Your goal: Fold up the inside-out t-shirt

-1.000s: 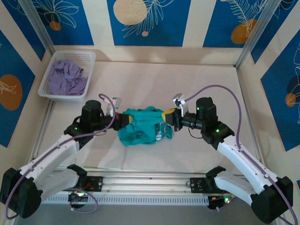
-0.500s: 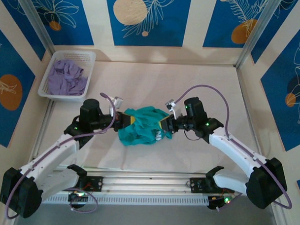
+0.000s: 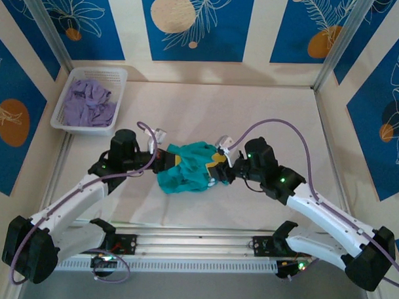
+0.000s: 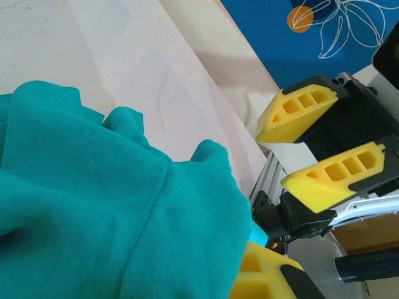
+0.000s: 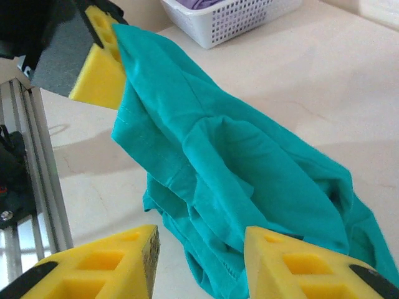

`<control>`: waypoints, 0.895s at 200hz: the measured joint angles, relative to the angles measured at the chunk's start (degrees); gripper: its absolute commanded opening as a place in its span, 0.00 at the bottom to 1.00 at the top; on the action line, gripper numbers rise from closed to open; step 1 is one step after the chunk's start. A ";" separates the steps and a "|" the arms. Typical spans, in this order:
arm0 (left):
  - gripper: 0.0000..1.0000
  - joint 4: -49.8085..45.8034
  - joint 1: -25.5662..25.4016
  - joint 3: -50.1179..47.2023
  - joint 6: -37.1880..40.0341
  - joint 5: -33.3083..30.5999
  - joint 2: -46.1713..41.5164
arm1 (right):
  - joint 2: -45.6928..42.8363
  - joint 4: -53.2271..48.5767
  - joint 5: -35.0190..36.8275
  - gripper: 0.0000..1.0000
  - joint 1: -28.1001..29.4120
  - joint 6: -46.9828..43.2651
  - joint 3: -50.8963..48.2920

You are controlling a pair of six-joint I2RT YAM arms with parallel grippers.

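Observation:
The inside-out t-shirt is a bunched teal heap at the table's near middle. My left gripper is shut on its left edge. In the right wrist view that edge of the t-shirt hangs lifted from the left gripper's yellow pads. My right gripper sits at the shirt's right side. Its jaws stand open, with a low fold of fabric lying between the fingertips, not pinched. In the left wrist view the t-shirt covers my own finger, and the right gripper's open fingers face it.
A white basket holding a lavender garment stands at the far left; its rim also shows behind the shirt. An aluminium rail runs along the near table edge. Bare table lies beyond and to the right of the shirt.
My right gripper has opened and let go of the shirt's right side, and that arm has swung lower and leftward. The left gripper keeps its hold and has barely moved.

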 measured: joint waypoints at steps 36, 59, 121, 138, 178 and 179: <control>0.00 -0.55 0.00 1.44 0.00 0.00 0.90 | 2.69 1.64 4.76 0.40 6.99 -5.81 0.02; 0.00 -0.79 0.00 1.53 0.00 0.15 1.16 | 6.29 2.10 6.99 0.40 9.60 -8.52 0.59; 0.00 -1.05 0.00 1.55 0.00 0.39 1.16 | 10.58 4.94 12.33 0.39 9.97 -9.90 2.08; 0.00 -1.05 0.00 1.55 0.00 0.39 1.16 | 10.58 5.44 13.11 0.38 9.97 -10.08 2.08; 0.00 -1.05 0.00 1.55 0.00 0.39 1.16 | 11.02 5.99 14.80 0.30 9.97 -10.51 2.08; 0.00 -1.05 0.00 1.55 0.00 0.39 1.16 | 11.04 5.99 14.82 0.29 9.97 -10.49 2.08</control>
